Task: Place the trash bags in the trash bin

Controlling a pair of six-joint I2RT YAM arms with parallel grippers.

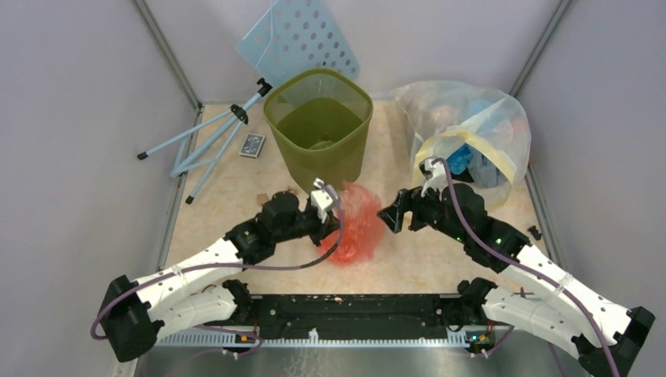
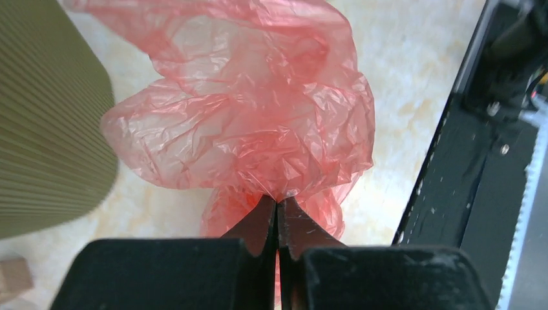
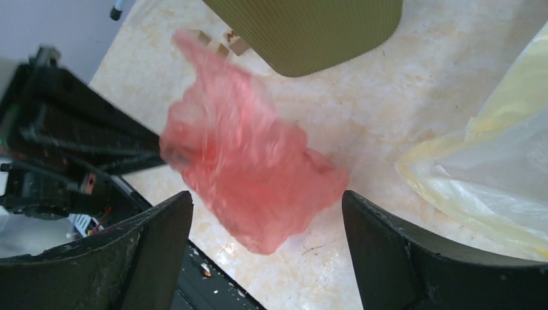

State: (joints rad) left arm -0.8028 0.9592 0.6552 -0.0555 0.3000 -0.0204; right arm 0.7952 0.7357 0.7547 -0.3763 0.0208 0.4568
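Note:
The crinkly orange-red trash bag (image 1: 357, 224) hangs in the middle of the table, just in front of the olive-green trash bin (image 1: 320, 126). My left gripper (image 1: 334, 221) is shut on the bag's edge; in the left wrist view the fingers (image 2: 262, 223) pinch the plastic (image 2: 252, 123) with the bin's ribbed wall (image 2: 45, 129) on the left. My right gripper (image 1: 390, 217) is open and empty, just right of the bag. In the right wrist view the bag (image 3: 249, 168) hangs blurred beyond the spread fingers (image 3: 161, 226), with the bin's base (image 3: 310, 32) beyond.
A large clear bag of colourful items (image 1: 471, 133) lies at the back right, also in the right wrist view (image 3: 491, 161). A pale blue perforated panel (image 1: 302, 35) leans behind the bin. A pale blue tripod (image 1: 208, 137) and a small card box (image 1: 252, 145) lie at the back left.

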